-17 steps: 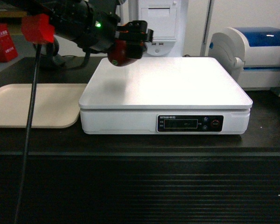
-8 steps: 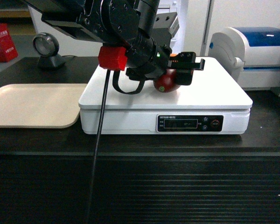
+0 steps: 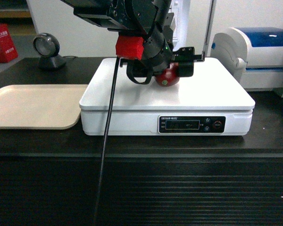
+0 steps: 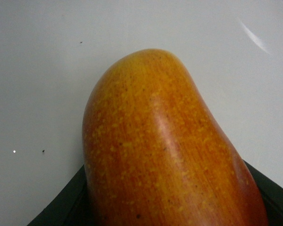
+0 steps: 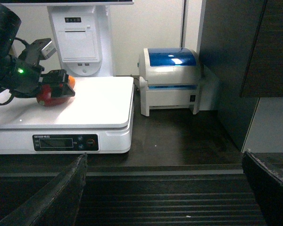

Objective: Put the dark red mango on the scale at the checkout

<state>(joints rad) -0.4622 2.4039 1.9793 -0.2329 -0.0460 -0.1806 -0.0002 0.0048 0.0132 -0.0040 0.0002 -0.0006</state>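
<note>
The dark red mango (image 3: 167,76) is low on the white platter of the scale (image 3: 132,96) and seems to rest on it, behind the middle. My left gripper (image 3: 178,66) is shut on it from the left, black fingers on both sides. In the left wrist view the mango (image 4: 165,150) fills the frame, orange-red and speckled, over the white platter (image 4: 37,70). The right wrist view shows the mango (image 5: 51,95) on the scale (image 5: 104,101), which stands on the checkout (image 5: 179,146). My right gripper (image 5: 165,188) is open and empty before the ribbed checkout front (image 3: 141,193).
A beige tray (image 3: 33,106) lies left of the scale. A white-and-blue printer (image 3: 259,52) stands to its right. A round scanner (image 3: 47,52) and a red box (image 3: 2,42) are at the back left. A dark cabinet (image 5: 240,70) rises at the right.
My left arm carried the mango from above the scale's back left corner rightward and down onto the platter. It has since shifted a little toward the back.
</note>
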